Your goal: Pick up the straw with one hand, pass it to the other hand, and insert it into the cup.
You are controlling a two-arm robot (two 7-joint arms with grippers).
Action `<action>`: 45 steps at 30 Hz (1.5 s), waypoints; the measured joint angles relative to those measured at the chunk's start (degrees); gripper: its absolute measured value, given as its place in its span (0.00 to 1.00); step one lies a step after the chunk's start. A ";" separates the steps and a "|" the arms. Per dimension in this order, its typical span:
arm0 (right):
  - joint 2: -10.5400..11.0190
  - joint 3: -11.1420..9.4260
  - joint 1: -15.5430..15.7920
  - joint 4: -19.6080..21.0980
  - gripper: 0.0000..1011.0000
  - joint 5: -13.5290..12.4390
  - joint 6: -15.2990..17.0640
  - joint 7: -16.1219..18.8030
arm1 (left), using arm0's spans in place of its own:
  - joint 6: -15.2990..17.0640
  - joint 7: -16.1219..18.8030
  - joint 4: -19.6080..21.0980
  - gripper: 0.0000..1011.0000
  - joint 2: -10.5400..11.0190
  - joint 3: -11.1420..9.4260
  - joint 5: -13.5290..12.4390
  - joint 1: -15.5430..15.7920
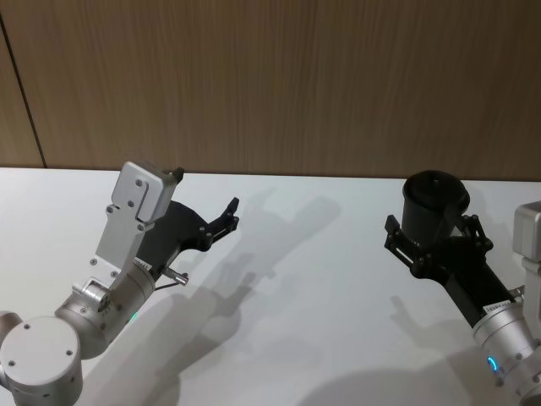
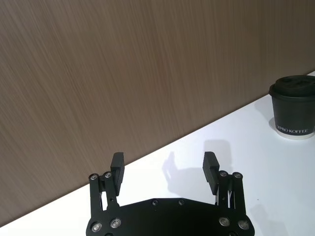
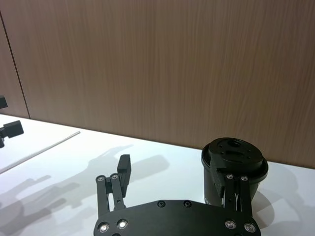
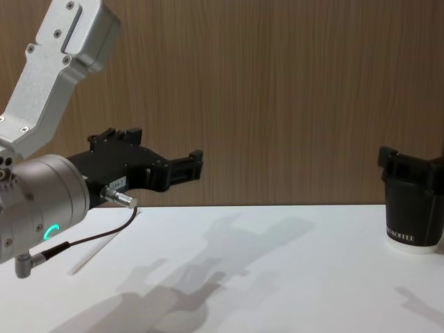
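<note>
Left end effector point(image 2: 165, 164), 8 o'clock, raised, jaws apart. Right end effector point(image 3: 172, 169), 4 o'clock, jaws apart beside one cup point(image 2: 294, 110). One straw point(image 3: 39, 152).

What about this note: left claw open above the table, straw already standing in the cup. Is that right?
Not quite. The straw is not in the cup; it lies flat on the table, well apart from the cup, as the right wrist view shows. The left claw is open above the table, as noted.
</note>
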State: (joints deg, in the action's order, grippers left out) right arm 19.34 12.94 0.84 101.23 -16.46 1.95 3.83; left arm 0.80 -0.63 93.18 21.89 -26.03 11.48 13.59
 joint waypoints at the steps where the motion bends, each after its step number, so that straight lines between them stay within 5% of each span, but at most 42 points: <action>1: 0.00 0.00 0.00 0.00 0.99 0.00 0.00 0.00 | 0.00 0.00 0.00 0.99 0.00 0.00 0.00 0.00; 45: 0.00 0.00 0.00 0.00 0.99 0.00 0.00 0.00 | 0.00 0.00 0.00 0.99 0.00 0.00 0.00 0.00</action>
State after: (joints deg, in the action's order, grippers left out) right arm 19.33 12.94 0.84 101.23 -16.46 1.95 3.83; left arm 0.80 -0.63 93.18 21.89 -26.02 11.48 13.59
